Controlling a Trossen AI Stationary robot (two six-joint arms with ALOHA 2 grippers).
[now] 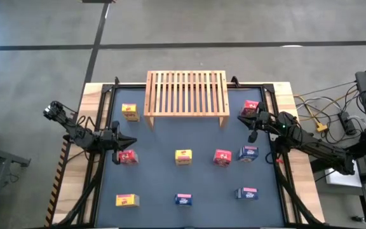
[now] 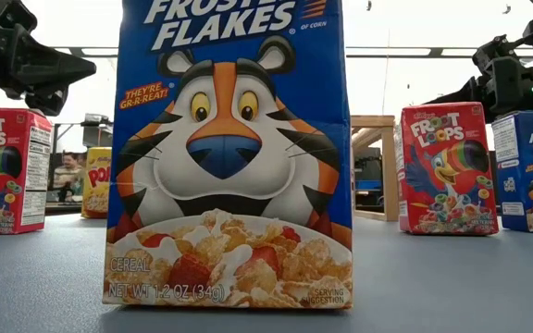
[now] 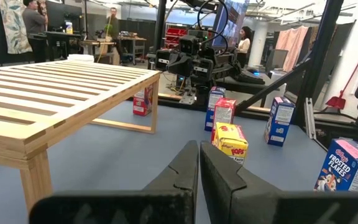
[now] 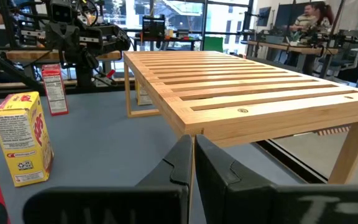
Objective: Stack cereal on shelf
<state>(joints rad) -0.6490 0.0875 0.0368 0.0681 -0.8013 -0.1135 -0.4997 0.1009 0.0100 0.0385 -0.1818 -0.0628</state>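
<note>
Both claws pressed together, empty: left claw [image 1: 131,141] above red box [image 1: 128,157], shelf [image 1: 186,93] apart

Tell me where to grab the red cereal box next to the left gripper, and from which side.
Grip the red box across its two narrow side walls, near the top, coming straight down. It stands upright with bare mat around it, so both walls are likely reachable. The left gripper, fingers shut, sits just beyond it and must open first. The right gripper waits by the shelf.

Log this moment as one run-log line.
shelf: bare | cereal boxes: all on table | left pincer: shut, empty | right pincer: shut, empty
</note>
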